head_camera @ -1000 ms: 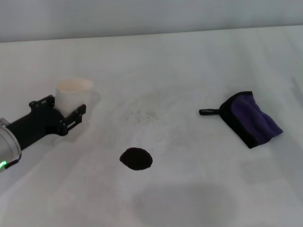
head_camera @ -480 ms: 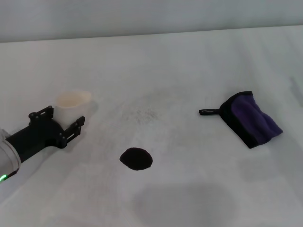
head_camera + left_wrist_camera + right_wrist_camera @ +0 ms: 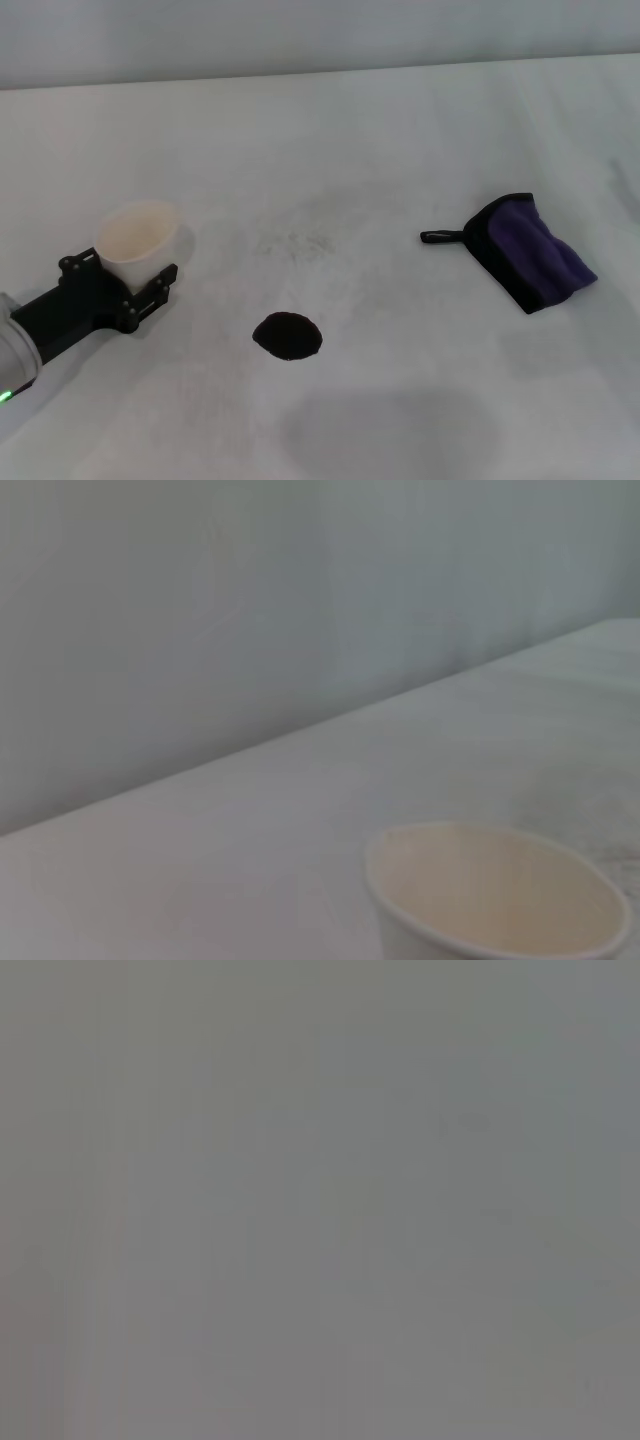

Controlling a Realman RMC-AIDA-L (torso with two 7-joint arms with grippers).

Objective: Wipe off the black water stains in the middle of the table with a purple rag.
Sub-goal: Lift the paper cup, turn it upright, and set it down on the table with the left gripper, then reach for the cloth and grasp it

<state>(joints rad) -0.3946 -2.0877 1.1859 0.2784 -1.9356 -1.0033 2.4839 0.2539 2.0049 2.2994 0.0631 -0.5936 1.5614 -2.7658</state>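
paper cup (image 3: 139, 243) | white, upright, mouth open | wall (image 3: 200, 610) | plain, pale

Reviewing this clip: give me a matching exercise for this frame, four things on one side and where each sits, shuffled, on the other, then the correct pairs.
Things:
1. paper cup
2. black water stains
3. purple rag
4. speckled grey smudges

Places:
A. lying untouched on the right side of the table
B. between the fingers of the left claw
C. faint, just beyond the black blot
D. near the middle, towards the front edge

Pairs: 1-B, 2-D, 3-A, 4-C
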